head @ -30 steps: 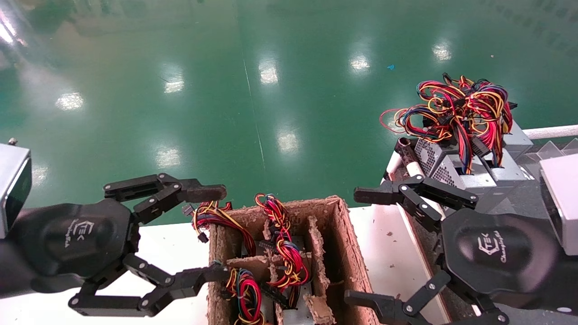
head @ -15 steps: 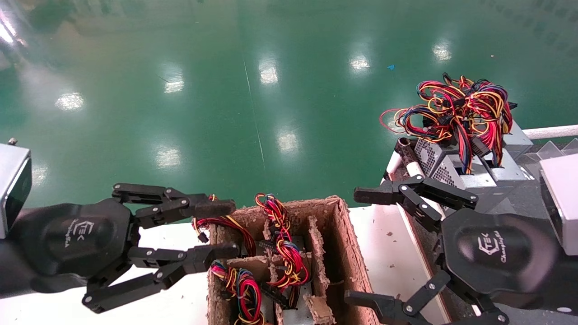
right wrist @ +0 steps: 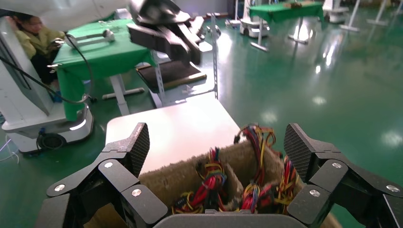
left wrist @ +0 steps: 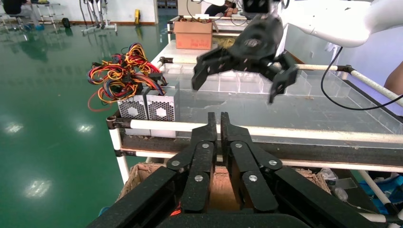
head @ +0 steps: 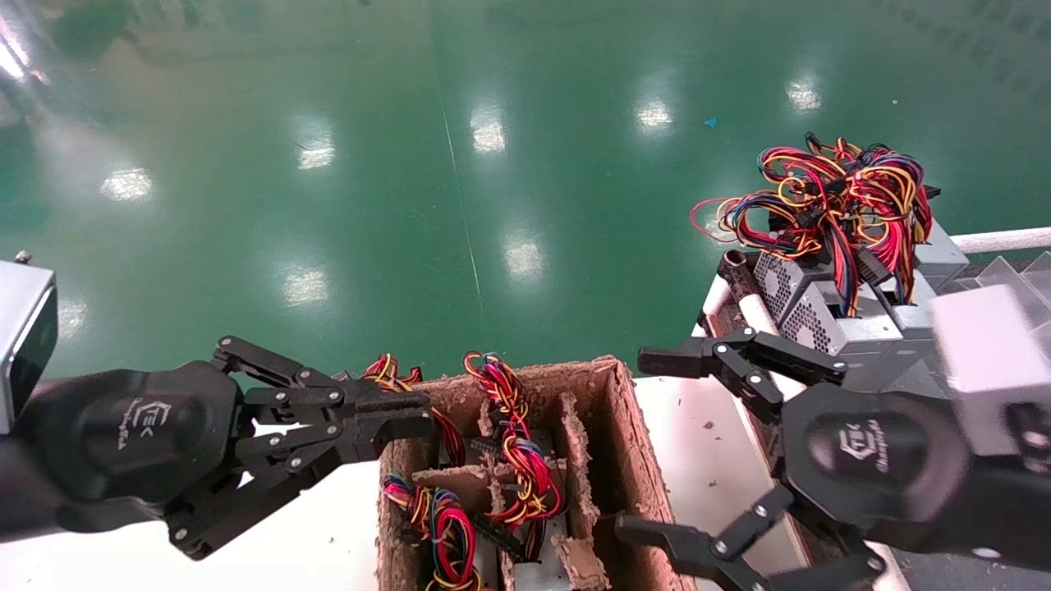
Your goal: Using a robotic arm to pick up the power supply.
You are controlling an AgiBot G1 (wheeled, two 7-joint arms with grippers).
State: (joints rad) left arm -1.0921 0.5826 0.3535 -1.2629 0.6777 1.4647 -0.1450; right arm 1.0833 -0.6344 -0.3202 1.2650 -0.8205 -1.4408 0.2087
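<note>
Cardboard box point(head: 612, 460) of wires sat between two hands.
Right hand point(head: 653, 447), spread wide, was nearer the power supply point(head: 821, 316) at the frame's upper right; left hand point(head: 410, 414) was pinched closed, empty.

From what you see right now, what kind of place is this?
Probably a factory or robot workshop: a glossy green floor, power supplies with wire bundles on a rack, and a cardboard box with dividers holding more.

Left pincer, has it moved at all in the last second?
Yes. The black left pincer has closed from wide open and edged towards the brown cardboard box's far left corner.
</note>
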